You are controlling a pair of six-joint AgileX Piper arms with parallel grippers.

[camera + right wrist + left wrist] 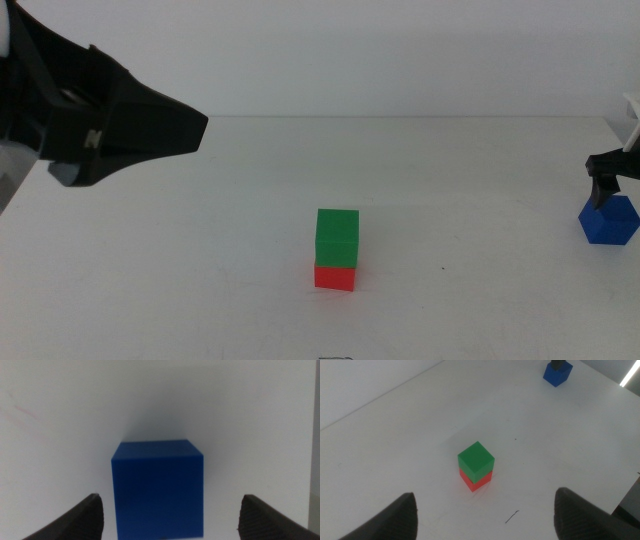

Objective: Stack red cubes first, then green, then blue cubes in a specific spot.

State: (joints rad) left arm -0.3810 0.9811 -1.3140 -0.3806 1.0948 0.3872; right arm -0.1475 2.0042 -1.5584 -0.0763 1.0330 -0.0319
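The blue cube (pixel 609 221) is the piece I care about now: it sits on the white table (pixel 480 170) at the far right edge of my middle view, well apart from the green cube (pixel 337 238), which already rests squarely on the red cube (pixel 335 277) near the table's centre. My right gripper (pixel 170 510) is right at the blue cube, directly above it, jaws spread wide with a clear gap on either side of the cube. The cube lies square between them, so I judge a straight descent and a close will take it. My left gripper (pixel 485 510) hangs spread and empty, high on the left side, looking down at the two-cube stack.
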